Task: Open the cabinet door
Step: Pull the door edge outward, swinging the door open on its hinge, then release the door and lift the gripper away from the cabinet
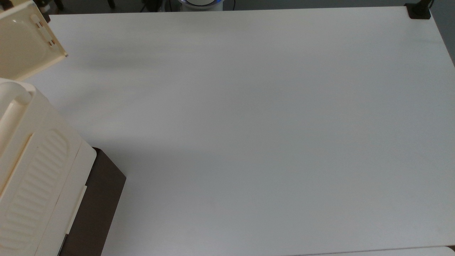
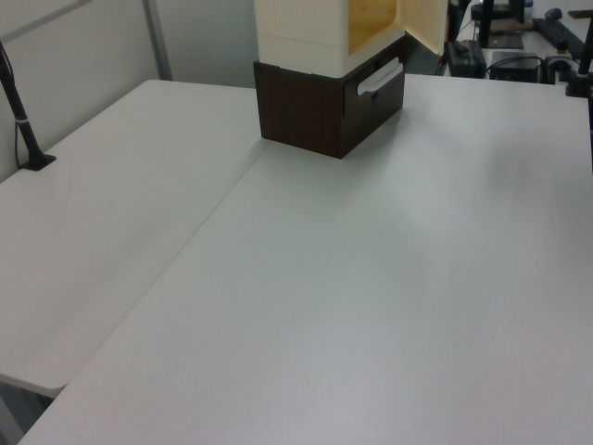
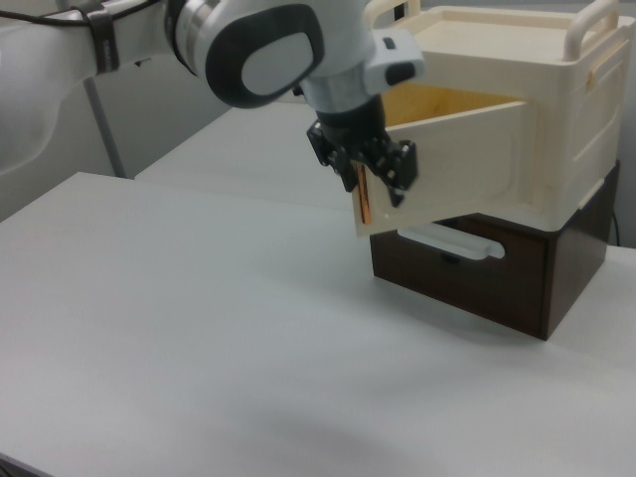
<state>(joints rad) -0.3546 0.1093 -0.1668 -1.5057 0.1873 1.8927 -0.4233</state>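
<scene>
Jaws [image 3: 366,184]: opening at the free edge of the cabinet door [image 3: 452,164], seen in the right view; black fingers are by the door's thin edge near its lower corner.

Cabinet door: cream panel, swung well outward from the cabinet [image 3: 517,119], exposing a yellowish wooden interior. In the top view the door [image 1: 21,42] stands at the top view's upper left, apart from the ribbed top panel [image 1: 33,185]. In the left view the door [image 2: 422,23] angles toward the left view's right.

Cabinet: cream upper box on a dark brown base [image 3: 497,273] with a pale bar handle [image 3: 447,241].

Surface [image 1: 249,124]: white, carrying the cabinet.
</scene>
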